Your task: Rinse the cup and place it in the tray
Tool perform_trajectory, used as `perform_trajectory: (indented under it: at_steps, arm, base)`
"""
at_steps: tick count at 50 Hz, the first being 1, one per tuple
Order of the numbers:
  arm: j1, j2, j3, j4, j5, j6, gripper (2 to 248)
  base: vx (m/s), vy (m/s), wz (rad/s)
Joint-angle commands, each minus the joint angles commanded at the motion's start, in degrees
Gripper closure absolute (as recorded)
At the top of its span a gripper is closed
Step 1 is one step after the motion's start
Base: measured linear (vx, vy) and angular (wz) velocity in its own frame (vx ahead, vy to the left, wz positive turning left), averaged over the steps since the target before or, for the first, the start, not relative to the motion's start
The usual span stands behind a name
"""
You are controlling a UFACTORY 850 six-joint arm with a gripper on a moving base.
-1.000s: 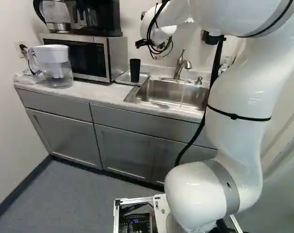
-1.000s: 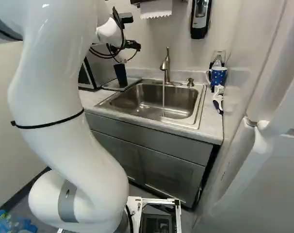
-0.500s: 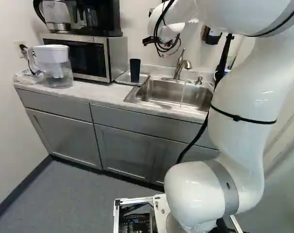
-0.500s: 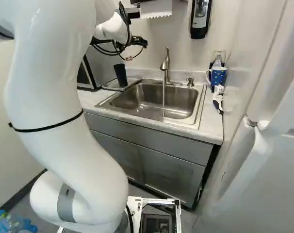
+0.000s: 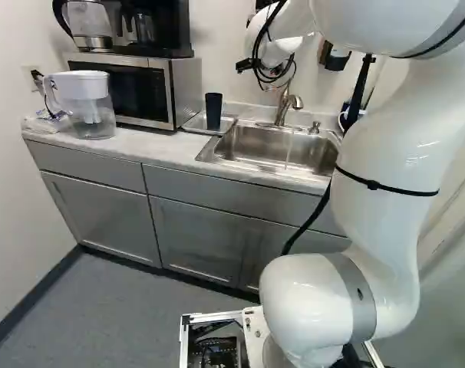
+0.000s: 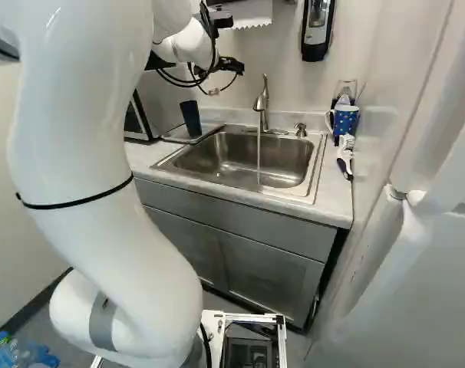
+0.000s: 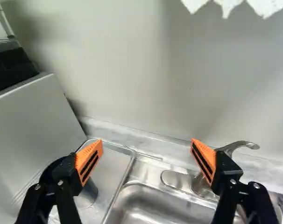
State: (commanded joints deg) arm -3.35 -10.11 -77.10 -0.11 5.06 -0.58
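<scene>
Near the back edge of the desk (image 6: 336, 201), the dark cup (image 5: 213, 111) stands in the tray (image 7: 113, 163), so shutting off the water (image 6: 258, 157) looks like the step in hand. Bring the hand (image 7: 146, 142), its fingers wide apart and holding nothing, to the tap lever (image 7: 244, 144) and nudge it gently (which way it closes, I cannot tell). Steer clear of the cup, the microwave (image 5: 121, 92) beside the tray and the soap pump (image 6: 300, 129) behind the sink (image 6: 318, 169).
</scene>
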Motion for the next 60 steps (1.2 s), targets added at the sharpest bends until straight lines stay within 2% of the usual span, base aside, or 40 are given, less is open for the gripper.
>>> perform_trajectory:
  at_steps: [20, 60]
  arm:
    - [-2.83, -0.68, -2.88, 0.0, 0.0, 0.0, 3]
    - [-6.94, -8.17, -11.28, 0.0, 0.0, 0.0, 3]
  base:
    - [0.0, 0.0, 0.0]
    - [0.0, 0.0, 0.0]
